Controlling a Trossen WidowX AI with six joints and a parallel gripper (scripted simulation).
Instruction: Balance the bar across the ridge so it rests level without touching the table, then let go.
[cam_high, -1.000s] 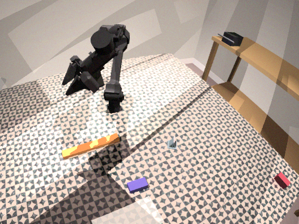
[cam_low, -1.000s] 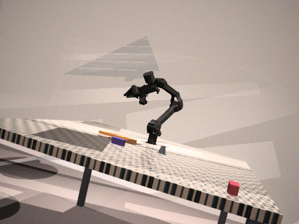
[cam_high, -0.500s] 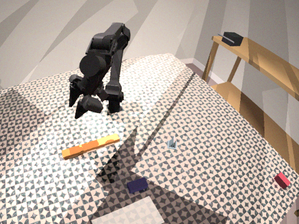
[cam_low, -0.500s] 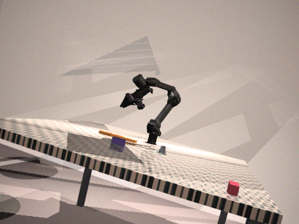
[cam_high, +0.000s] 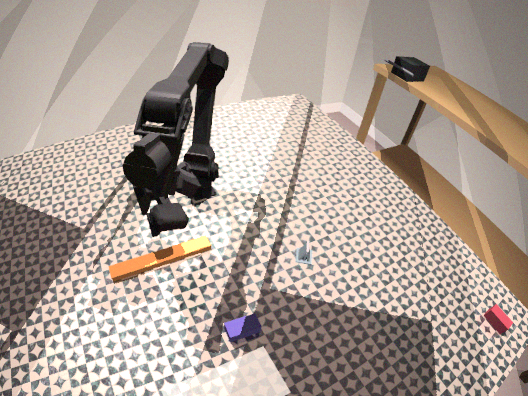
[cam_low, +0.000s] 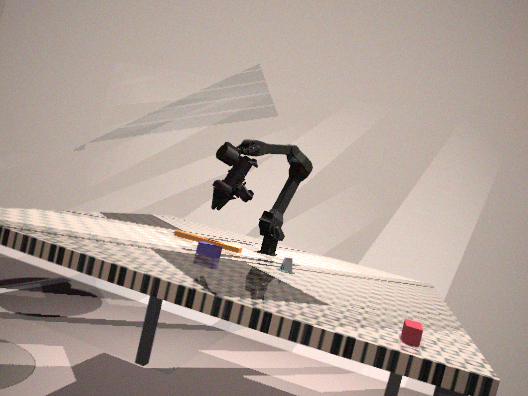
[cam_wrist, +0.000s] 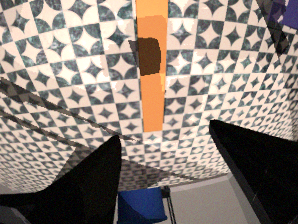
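The orange bar (cam_high: 132, 267) (cam_low: 187, 235) (cam_wrist: 153, 110) lies flat on the patterned table (cam_high: 350, 225) (cam_low: 360, 295), with a dark shadow across part of it. The ridge, a small pale grey-blue wedge (cam_high: 303, 254) (cam_low: 287, 266), stands on the table apart from the bar, to its right in the top and exterior views. It is not in the wrist view. My gripper (cam_high: 150, 223) (cam_low: 216, 207) (cam_wrist: 165, 133) is open and empty, pointing down above the table near the bar. In the wrist view the bar's near end shows between and beyond the two fingertips. The bar touches neither finger.
A purple block (cam_high: 242, 327) (cam_low: 209, 250) (cam_wrist: 291, 12) lies on the table in front of the bar. A red block (cam_high: 498, 320) (cam_low: 412, 333) sits near the table's far right edge. A wooden shelf (cam_high: 450, 112) holding a black box (cam_high: 411, 68) stands beyond the table.
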